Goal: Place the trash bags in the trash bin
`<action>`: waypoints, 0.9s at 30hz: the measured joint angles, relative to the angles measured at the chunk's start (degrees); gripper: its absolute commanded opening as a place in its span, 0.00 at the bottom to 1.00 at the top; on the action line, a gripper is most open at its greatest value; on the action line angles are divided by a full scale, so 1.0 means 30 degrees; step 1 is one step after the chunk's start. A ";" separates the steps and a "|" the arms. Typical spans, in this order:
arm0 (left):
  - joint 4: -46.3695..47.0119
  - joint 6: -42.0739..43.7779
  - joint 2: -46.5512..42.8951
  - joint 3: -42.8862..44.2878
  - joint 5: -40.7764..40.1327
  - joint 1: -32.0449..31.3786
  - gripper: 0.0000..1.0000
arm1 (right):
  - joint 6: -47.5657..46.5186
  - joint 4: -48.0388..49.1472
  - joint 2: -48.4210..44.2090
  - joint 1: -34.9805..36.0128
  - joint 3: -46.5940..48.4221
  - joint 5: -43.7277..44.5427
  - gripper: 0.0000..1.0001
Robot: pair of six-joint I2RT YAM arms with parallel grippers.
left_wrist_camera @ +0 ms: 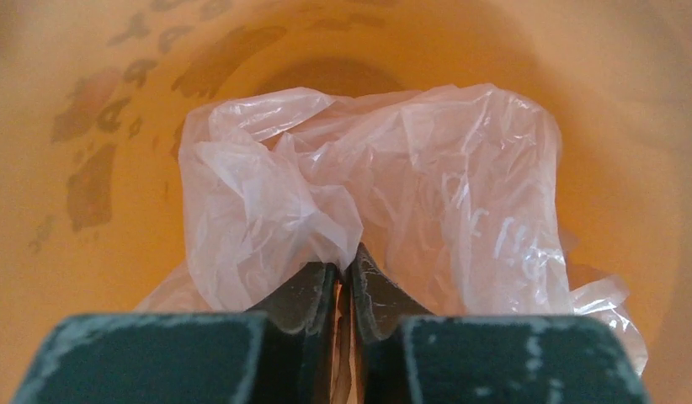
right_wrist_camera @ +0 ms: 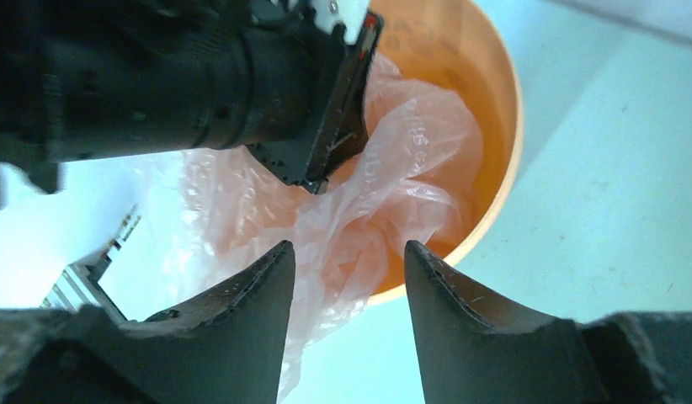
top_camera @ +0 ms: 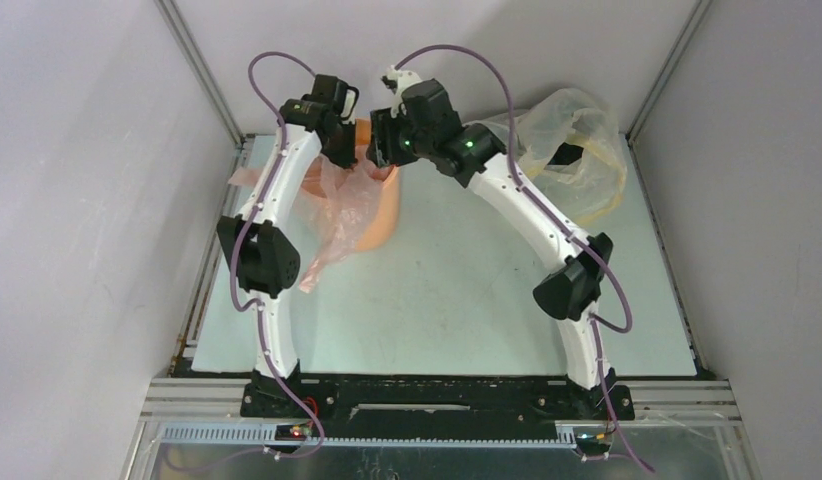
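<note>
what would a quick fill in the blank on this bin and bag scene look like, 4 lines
1. The left claw is shut on the pale ____ trash bag.
2. The right claw hovers with its jaws ____.
3. The left claw reaches inside the ____ trash bin.
4. The larger clear bag lies to the bin's ____.
Missing words: pink; open; orange; right.

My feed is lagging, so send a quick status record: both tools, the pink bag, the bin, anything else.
left tool: shut on pink bag, reaching inside bin
right tool: open, empty, over bin rim
pink bag: partly in bin, rest draped outside over rim
bin: orange, no lid
other: clear bag, far right of table
</note>
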 measured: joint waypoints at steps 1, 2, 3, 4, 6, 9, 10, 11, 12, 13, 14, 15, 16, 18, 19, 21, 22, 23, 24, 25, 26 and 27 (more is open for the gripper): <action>-0.0080 0.0015 0.0007 0.0029 0.0044 0.0000 0.26 | -0.0131 -0.0029 -0.0386 -0.0007 -0.0044 0.0022 0.55; -0.0182 0.0051 0.0007 0.0138 0.0051 0.0000 0.32 | -0.0211 -0.0015 -0.0692 -0.0058 -0.0044 0.0022 0.57; -0.0277 0.0029 0.0007 0.0342 0.0124 0.0000 0.38 | -0.0270 0.0029 -0.0984 -0.0146 -0.0044 0.0000 0.59; -0.0313 0.0029 0.0000 0.0627 0.0182 0.0000 0.44 | -0.0277 0.0051 -0.1151 -0.0197 -0.0044 -0.0073 0.62; -0.0299 -0.0007 -0.0168 0.1268 0.0415 0.0000 0.54 | -0.0277 0.0087 -0.1377 -0.0379 -0.0044 -0.0364 0.70; -0.0306 0.0029 -0.0809 0.1872 0.0525 0.0000 0.66 | -0.0415 0.0015 -0.1384 -0.0554 -0.0124 -0.0721 0.78; -0.0291 0.0015 -0.1122 0.2055 0.0554 0.0000 0.68 | -0.0510 -0.0131 -0.1384 -0.0576 -0.0204 -0.0721 0.80; -0.0284 0.0022 -0.1413 0.2171 0.0554 0.0007 0.71 | -0.0648 -0.0299 -0.1384 -0.0539 -0.0270 -0.0678 0.82; -0.0262 0.0007 -0.1821 0.2280 0.0612 0.0015 0.75 | -0.0743 -0.0408 -0.1384 -0.0444 -0.0313 -0.0612 0.85; -0.0226 0.0007 -0.2317 0.2339 0.0685 0.0022 0.78 | -0.0867 -0.0554 -0.1384 -0.0233 -0.0357 -0.0495 0.88; -0.0182 0.0007 -0.2754 0.2390 0.0721 0.0022 0.81 | -0.0874 -0.0619 -0.1384 -0.0073 -0.0408 -0.0415 0.89; -0.0138 0.0000 -0.3271 0.2412 0.0780 0.0022 0.84 | -0.0874 -0.0663 -0.1392 0.0117 -0.0474 -0.0328 0.89; -0.0131 0.0007 -0.3643 0.2419 0.0794 0.0029 0.87 | -0.0845 -0.0648 -0.1421 0.0240 -0.0605 -0.0204 0.89; -0.0073 0.0000 -0.4626 0.2382 0.0765 0.0036 0.90 | -0.0750 -0.0670 -0.1515 0.0510 -0.0969 -0.0007 0.86; 0.0044 -0.0007 -0.5107 0.2259 0.0663 0.0036 0.91 | -0.0692 -0.0678 -0.1523 0.0561 -0.1115 0.0029 0.83; 0.0423 -0.0007 -0.6280 0.1647 0.0408 0.0044 0.90 | -0.0306 -0.0670 -0.1523 0.0488 -0.1384 0.0160 0.78; 0.0576 -0.0007 -0.6892 0.1209 0.0291 0.0051 0.90 | -0.0138 -0.0678 -0.1523 0.0364 -0.1472 0.0175 0.78; 0.0772 -0.0015 -0.7555 0.0656 0.0226 0.0058 0.89 | 0.0117 -0.0670 -0.1523 0.0197 -0.1530 0.0219 0.79; 0.1086 -0.0036 -0.8364 -0.0189 0.0109 0.0073 0.89 | 0.0437 -0.0627 -0.1515 -0.0058 -0.1537 0.0277 0.80; 0.1297 -0.0087 -0.8998 -0.0860 0.0058 0.0073 0.89 | 0.0648 -0.0568 -0.1508 -0.0313 -0.1537 0.0306 0.83; 0.1647 -0.0160 -0.9799 -0.1814 -0.0066 0.0080 0.89 | 0.0903 -0.0481 -0.1501 -0.0590 -0.1537 0.0350 0.84; 0.1894 -0.0175 -1.0455 -0.2601 -0.0153 0.0080 0.90 | 0.1115 -0.0357 -0.1479 -0.0889 -0.1537 0.0408 0.85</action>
